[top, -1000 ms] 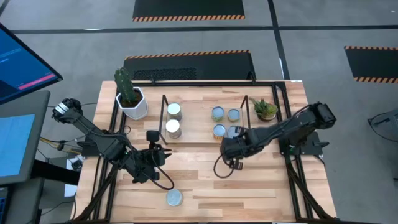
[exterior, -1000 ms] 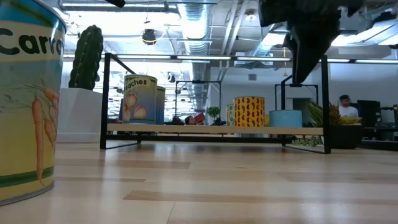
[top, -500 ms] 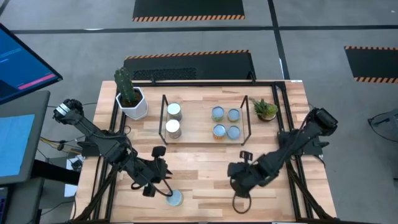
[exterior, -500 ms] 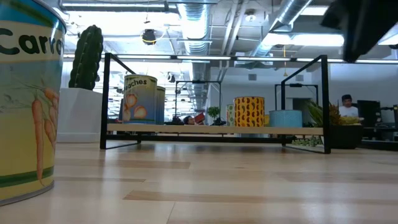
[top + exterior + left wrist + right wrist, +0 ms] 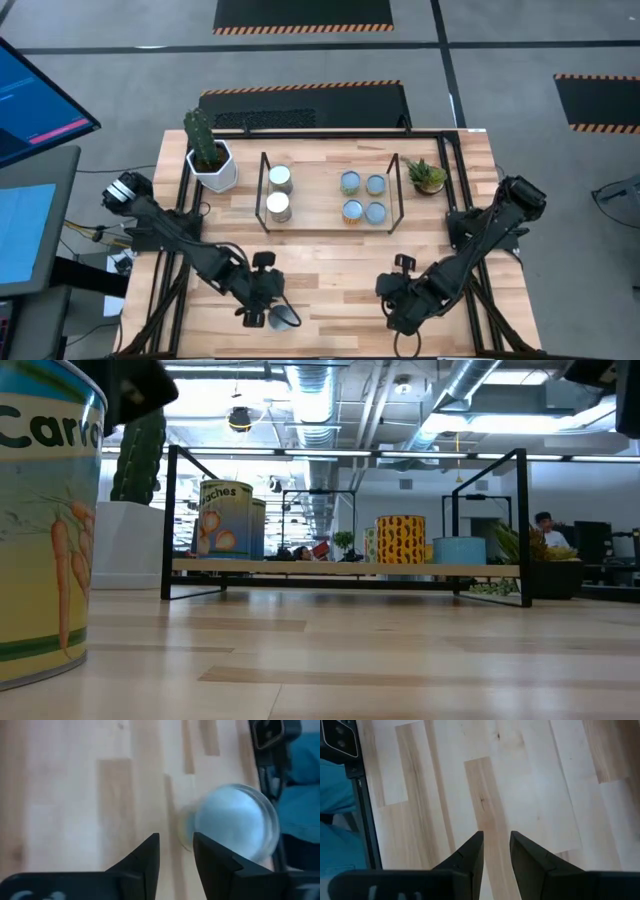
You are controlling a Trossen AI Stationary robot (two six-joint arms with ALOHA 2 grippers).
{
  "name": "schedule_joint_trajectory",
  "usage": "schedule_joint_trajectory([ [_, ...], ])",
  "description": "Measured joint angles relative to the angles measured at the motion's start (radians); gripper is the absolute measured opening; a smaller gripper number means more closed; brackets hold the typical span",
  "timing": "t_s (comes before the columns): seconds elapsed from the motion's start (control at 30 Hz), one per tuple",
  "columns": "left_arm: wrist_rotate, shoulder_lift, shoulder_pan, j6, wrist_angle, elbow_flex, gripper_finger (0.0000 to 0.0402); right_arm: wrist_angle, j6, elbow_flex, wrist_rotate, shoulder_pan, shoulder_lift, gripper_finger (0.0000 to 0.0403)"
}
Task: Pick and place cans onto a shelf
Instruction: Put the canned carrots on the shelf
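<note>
Left gripper [image 5: 262, 305], fingers narrowly parted, hovers at lower centre-left just beside the loose silvery-topped carrot-labelled can [image 5: 284, 318]. Right gripper [image 5: 403, 308], fingers also narrowly parted and empty, sits lower right. Thin black rod-frame shelf [image 5: 263, 190], upper centre, contains six short cans [image 5: 279, 178].

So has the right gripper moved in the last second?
Yes. The right gripper has pulled back from the shelf to the table's near edge.
</note>
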Motion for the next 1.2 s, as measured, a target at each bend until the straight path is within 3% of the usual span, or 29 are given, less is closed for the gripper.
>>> schedule_joint_trajectory([
  [0.13, 0.067, 0.024, 0.0, -0.044, 0.014, 0.0, 0.0108, -0.001, 0.0, 0.0, 0.0, -0.001, 0.0, 0.0118],
  [0.87, 0.108, 0.084, -0.003, -0.094, 0.087, 0.004, 0.0106, -0.005, -0.003, 0.0, 0.0, -0.001, 0.0, 0.0118],
  [0.97, 0.101, 0.084, 0.0, -0.091, 0.089, 0.004, 0.0085, -0.004, -0.003, 0.0, -0.001, -0.001, 0.0, 0.0118],
  [1.1, 0.097, 0.085, 0.015, -0.113, 0.101, 0.003, 0.002, -0.004, -0.003, 0.0, -0.001, -0.001, 0.0, 0.0118],
  [1.2, 0.121, 0.086, 0.03, -0.124, 0.108, 0.002, 0.0006, -0.004, -0.003, 0.0, -0.001, -0.001, 0.0, 0.0118],
])
